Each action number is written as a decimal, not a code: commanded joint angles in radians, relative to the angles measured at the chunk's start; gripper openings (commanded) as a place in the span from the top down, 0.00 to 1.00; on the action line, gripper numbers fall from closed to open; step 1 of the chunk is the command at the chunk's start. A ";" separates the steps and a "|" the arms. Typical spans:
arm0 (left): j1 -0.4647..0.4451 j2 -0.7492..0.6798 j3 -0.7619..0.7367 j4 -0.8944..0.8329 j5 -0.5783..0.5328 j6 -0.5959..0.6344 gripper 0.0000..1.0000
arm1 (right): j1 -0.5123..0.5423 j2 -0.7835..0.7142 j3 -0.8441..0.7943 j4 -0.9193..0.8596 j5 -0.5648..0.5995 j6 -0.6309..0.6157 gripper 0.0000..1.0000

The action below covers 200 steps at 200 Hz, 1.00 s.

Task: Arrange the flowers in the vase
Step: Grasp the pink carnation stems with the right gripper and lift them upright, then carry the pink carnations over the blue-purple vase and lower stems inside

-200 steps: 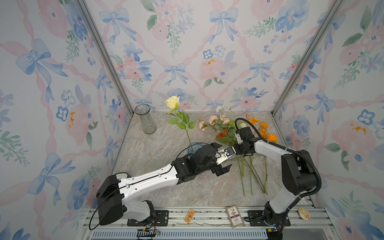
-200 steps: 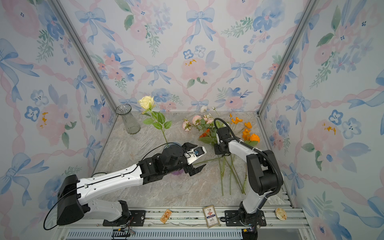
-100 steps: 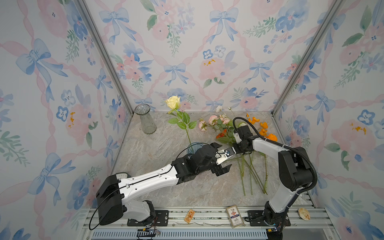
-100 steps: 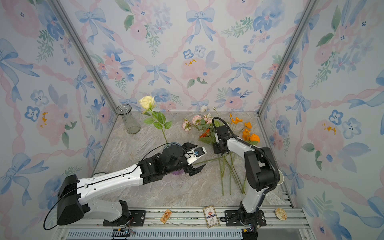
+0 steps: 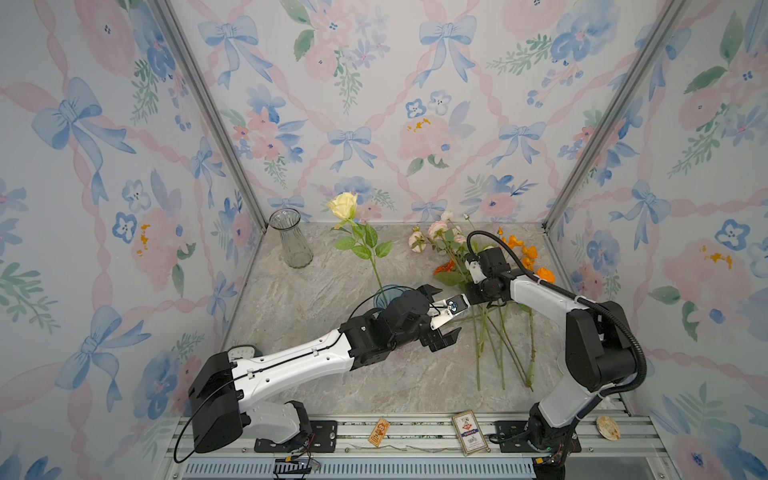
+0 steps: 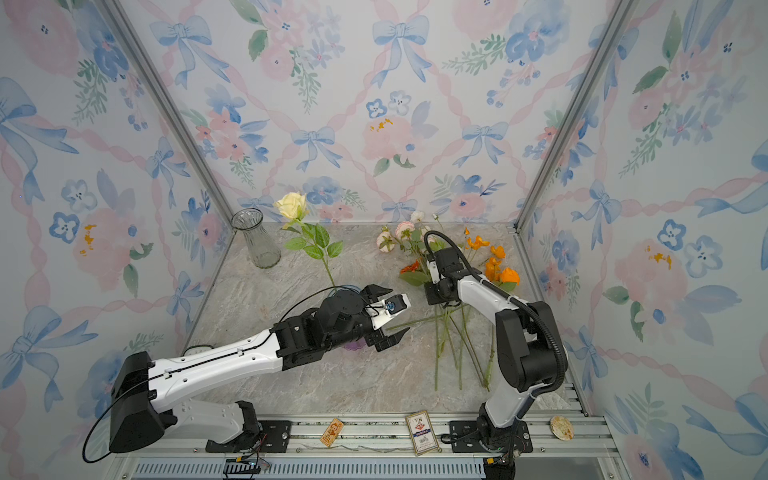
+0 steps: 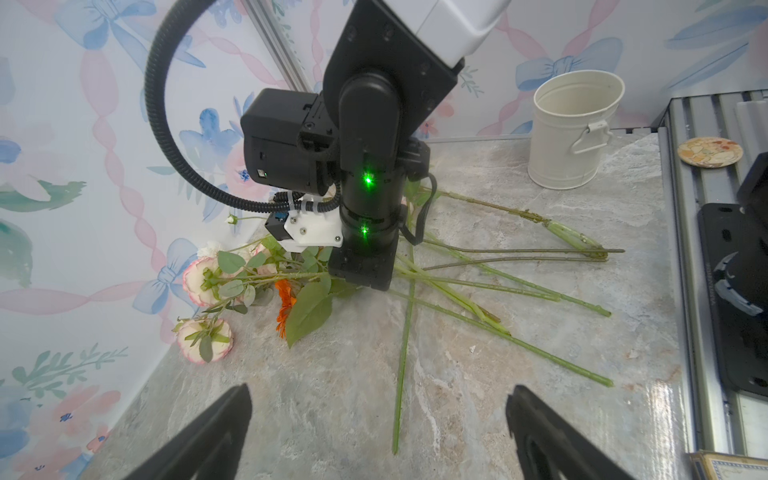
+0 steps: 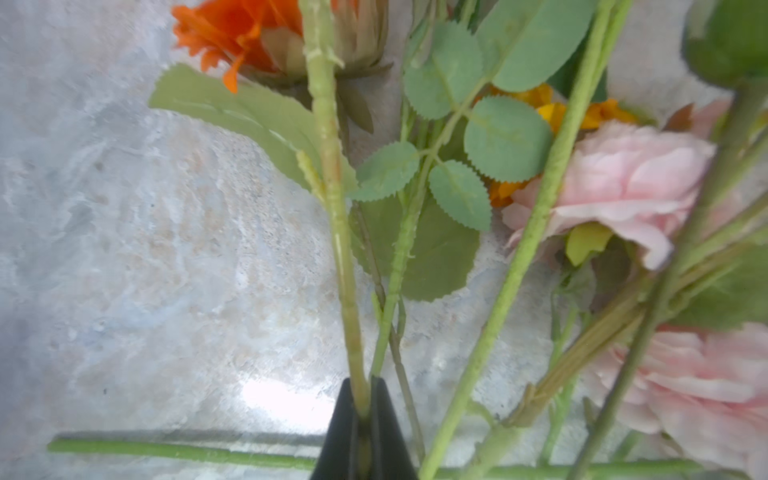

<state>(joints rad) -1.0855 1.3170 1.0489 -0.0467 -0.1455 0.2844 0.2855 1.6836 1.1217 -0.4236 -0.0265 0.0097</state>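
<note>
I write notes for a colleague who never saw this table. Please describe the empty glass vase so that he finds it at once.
Go to the far left corner of the marble tabletop, at the foot of the metal post. There the clear glass vase stands upright, alone. Unlike the bluish vase by the left arm, which holds the cream rose, it is empty.

My left claw (image 6: 400,309) stands wide open near the middle of the table (image 6: 353,386), tips pointing toward 3 o'clock. Just past it at 3 o'clock, my right claw (image 6: 433,300) points down into the loose flowers (image 6: 494,268), its tips hidden among the stems (image 6: 436,361). The blooms lie toward 12 o'clock, the stem ends toward 6. A clear glass vase (image 6: 257,243) stands upright in the table's 10 o'clock corner. At the vase's 3 o'clock a cream rose (image 6: 293,205) rises, its stem running down behind my left arm (image 6: 216,365).
</note>
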 commanded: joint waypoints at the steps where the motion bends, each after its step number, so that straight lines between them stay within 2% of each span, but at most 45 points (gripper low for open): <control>1: 0.003 -0.034 -0.013 0.013 -0.019 0.018 0.02 | 0.015 -0.070 0.001 -0.033 -0.050 -0.011 1.00; 24: 0.013 -0.052 -0.006 0.007 -0.016 0.021 0.02 | 0.018 -0.124 0.009 -0.047 -0.048 0.001 1.00; 46: 0.057 -0.098 0.001 0.007 0.042 -0.001 0.02 | 0.017 -0.221 -0.016 -0.016 -0.070 0.018 1.00; 79: 0.149 -0.147 0.005 0.012 0.153 -0.028 0.02 | 0.004 -0.375 -0.088 0.130 -0.170 0.126 1.00; 107: 0.171 -0.188 0.002 0.010 0.202 -0.007 0.02 | 0.032 -0.456 -0.065 0.214 -0.191 0.215 1.00; 134: 0.169 -0.267 -0.006 -0.034 0.134 0.046 0.02 | 0.116 -0.541 -0.060 0.379 -0.077 0.314 1.00; 163: 0.151 -0.359 -0.023 -0.132 0.104 0.033 0.02 | 0.239 -0.578 -0.044 0.500 0.079 0.287 1.00; 183: 0.150 -0.436 -0.119 -0.141 0.092 0.020 0.02 | 0.280 -0.569 -0.011 0.554 0.094 0.289 1.00; 200: 0.151 -0.478 -0.187 -0.140 0.032 0.004 0.02 | 0.314 -0.557 0.020 0.601 0.105 0.287 1.00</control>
<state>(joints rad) -0.9302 0.8719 0.9531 -0.1295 -0.0402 0.3096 0.5625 1.1160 1.0817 0.0383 0.0074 0.2798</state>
